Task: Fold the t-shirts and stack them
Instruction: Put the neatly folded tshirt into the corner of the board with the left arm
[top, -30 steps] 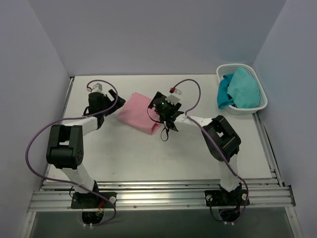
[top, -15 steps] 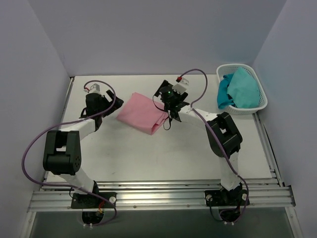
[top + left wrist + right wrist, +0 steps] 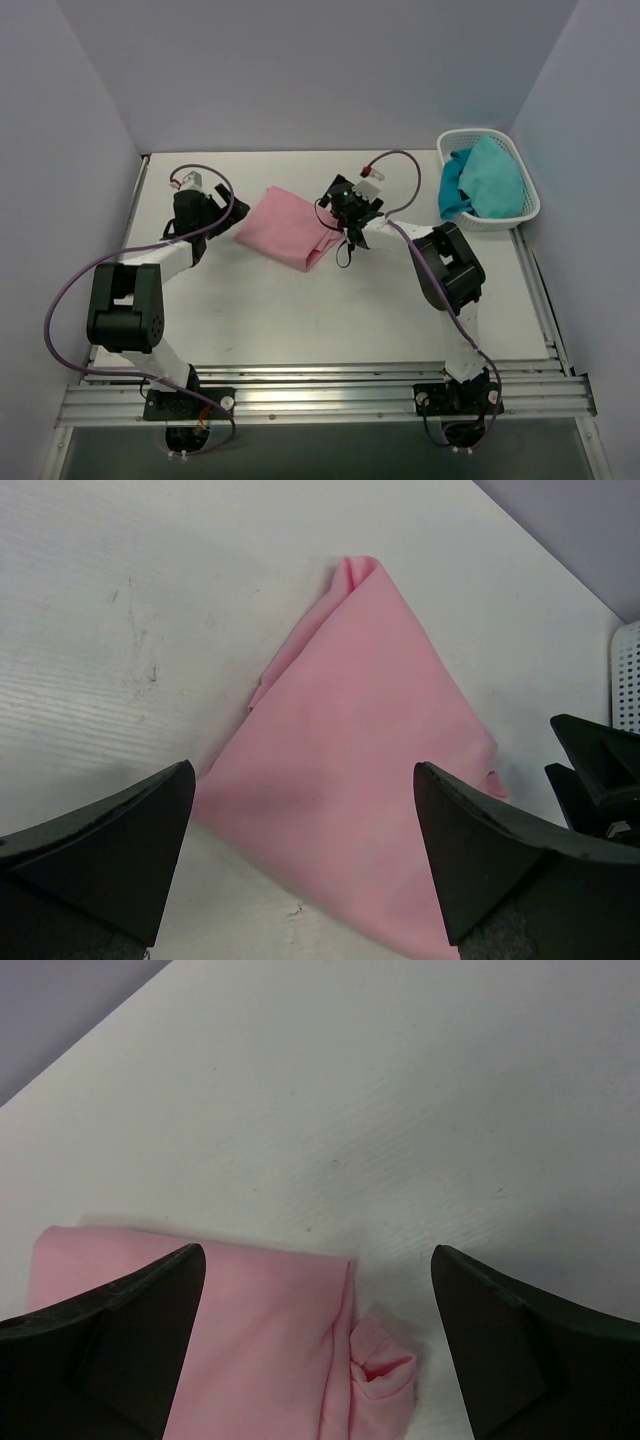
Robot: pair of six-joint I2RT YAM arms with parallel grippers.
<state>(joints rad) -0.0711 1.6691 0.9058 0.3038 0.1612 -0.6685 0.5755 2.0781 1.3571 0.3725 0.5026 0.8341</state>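
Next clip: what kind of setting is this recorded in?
Probably a lab robot test cell, not a home: plain walls box in a white table, the left arm and right arm are bolted to an aluminium rail, and laundry is staged, a pink t-shirt and a basket.

Right end effector (image 3: 316, 1250) farther right, at the right edge of the t-shirt (image 3: 285, 228); left end effector (image 3: 302, 768) back from its corner.

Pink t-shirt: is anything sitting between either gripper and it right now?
Nothing visible. The left gripper and right gripper are both open and face the folded pink t-shirt, with only table surface between them and the cloth.
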